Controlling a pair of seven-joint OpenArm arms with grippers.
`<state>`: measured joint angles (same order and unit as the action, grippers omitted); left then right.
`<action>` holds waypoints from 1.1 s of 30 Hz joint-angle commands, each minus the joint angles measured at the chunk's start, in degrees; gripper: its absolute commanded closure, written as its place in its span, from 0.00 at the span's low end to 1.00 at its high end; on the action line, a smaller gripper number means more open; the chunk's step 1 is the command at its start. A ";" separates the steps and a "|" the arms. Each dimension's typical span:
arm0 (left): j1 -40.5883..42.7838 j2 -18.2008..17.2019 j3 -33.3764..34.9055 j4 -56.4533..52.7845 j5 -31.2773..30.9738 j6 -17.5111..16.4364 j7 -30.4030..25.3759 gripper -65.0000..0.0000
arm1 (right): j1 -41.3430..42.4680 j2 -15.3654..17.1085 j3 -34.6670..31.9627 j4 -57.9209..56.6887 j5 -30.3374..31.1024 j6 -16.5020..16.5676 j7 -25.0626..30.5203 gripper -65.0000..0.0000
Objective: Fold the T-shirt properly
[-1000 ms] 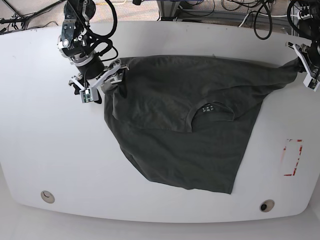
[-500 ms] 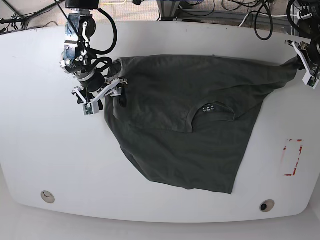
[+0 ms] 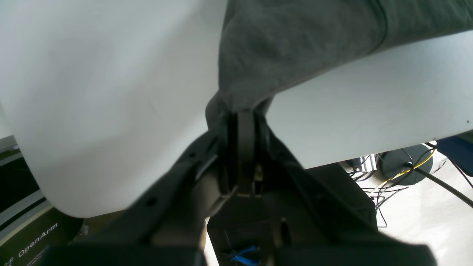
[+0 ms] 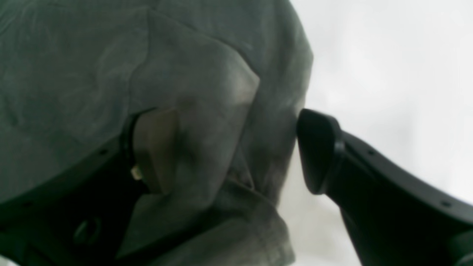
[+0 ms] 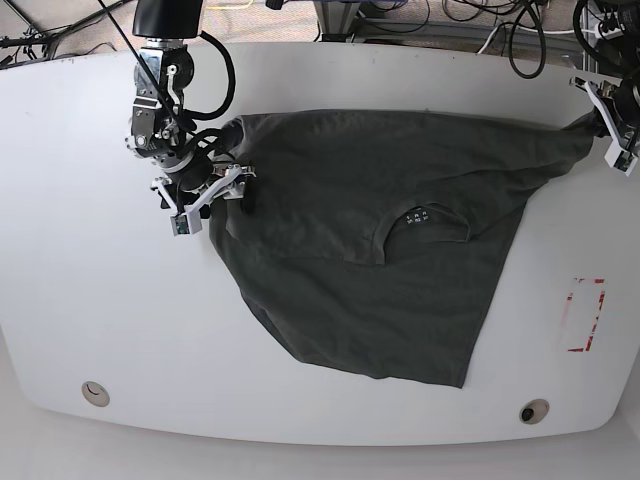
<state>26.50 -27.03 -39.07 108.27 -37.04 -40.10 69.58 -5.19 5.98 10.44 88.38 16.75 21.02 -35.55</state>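
Right gripper (image 5: pixel 212 190): at the left of the base view, low over the white table (image 5: pixel 80 250), at the T-shirt's left edge. Its jaws stand spread.
Right wrist view: one black finger (image 4: pixel 321 151) hangs above the bare table just beside the cloth's edge; the other finger (image 4: pixel 155 147) lies over the fabric, a raised fold of grey cloth standing between the two. Nothing is pinched.
T-shirt (image 5: pixel 380 240): dark charcoal grey, spread wrinkled across the middle of the table. Its top edge runs nearly straight from the right gripper toward the far right corner; its lower part tapers down to a hem near the table's front edge.
Neck opening (image 5: pixel 425 225): near the shirt's centre, with a small white-printed label (image 5: pixel 417 217) showing inside it.
Red-outlined mark (image 5: pixel 585 315): on the table at the right, well apart from the shirt.
Left gripper (image 5: pixel 612 135): at the far right edge of the table in the base view, jaws pressed together on the T-shirt's right tip, which is drawn out into a narrow point.
Left wrist view: the grey cloth (image 3: pixel 281 55) funnels down into the closed black fingers (image 3: pixel 245 125), gathered tight where they meet, at the table's edge; cables and floor show beyond the table's rim.
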 commanded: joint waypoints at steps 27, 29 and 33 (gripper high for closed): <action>-0.35 -0.89 -0.10 0.79 -0.11 0.10 -0.53 1.00 | 1.10 0.48 -4.85 -1.21 0.52 -0.22 4.12 0.94; -0.35 -0.89 -0.10 0.79 -0.11 0.10 -0.53 1.00 | 0.93 0.48 -4.85 -0.51 0.52 -0.22 3.95 0.99; -0.35 -0.89 -0.01 0.79 -0.11 0.10 -0.53 1.00 | -0.74 0.57 -4.77 1.60 0.52 -0.31 3.95 1.00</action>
<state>26.17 -26.85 -38.83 108.27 -36.88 -40.10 69.58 -5.67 6.20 5.41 87.53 16.73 20.58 -32.69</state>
